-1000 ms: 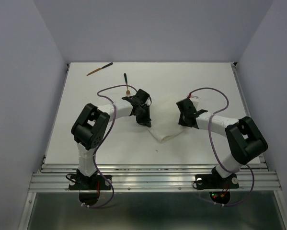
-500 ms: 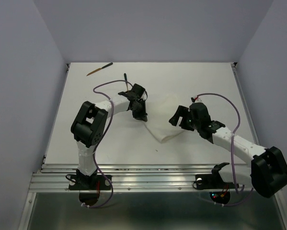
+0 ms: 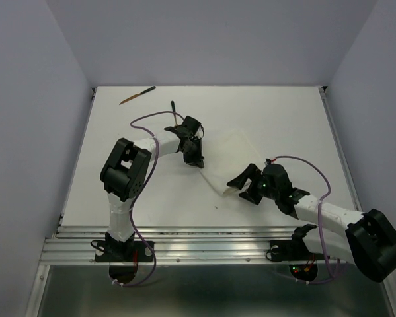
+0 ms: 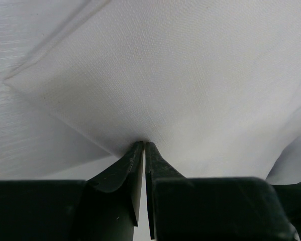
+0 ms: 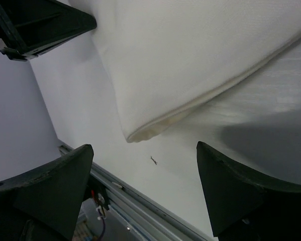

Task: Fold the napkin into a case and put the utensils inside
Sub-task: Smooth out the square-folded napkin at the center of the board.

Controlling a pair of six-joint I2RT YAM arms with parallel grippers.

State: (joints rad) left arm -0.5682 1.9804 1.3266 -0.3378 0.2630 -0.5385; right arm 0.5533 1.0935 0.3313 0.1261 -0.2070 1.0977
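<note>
Right now my left hand (image 4: pixel 144 150) is pinched tight on an edge of the napkin (image 3: pixel 229 158), which lies folded on the bench (image 3: pixel 283 112). My right hand (image 3: pixel 238 189) gapes wide beside its near corner. Closing carelessly, I might catch one layer only and drag the fold open.
</note>
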